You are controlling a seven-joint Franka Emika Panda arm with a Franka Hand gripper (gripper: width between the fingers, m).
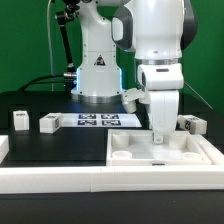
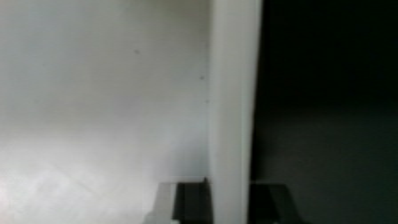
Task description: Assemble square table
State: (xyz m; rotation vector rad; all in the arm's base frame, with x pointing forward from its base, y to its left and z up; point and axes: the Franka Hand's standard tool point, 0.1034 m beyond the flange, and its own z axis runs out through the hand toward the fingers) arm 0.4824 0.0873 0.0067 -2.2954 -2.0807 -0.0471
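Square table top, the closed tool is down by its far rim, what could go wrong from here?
One: the shut tool sits right at the far rim of the table top; pushing from there, it might slip over the rim or tilt the slab. Two: a leg stands close by the tool, toward the exterior view's right; the arm could knock it away.

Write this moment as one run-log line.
gripper: shut, at tabletop far rim | held: unclear | legs: loose, apart from tabletop | marker board: untouched

white tabletop (image 1: 196,150) flat, legs (image 1: 48,123) scattered (perhaps four)
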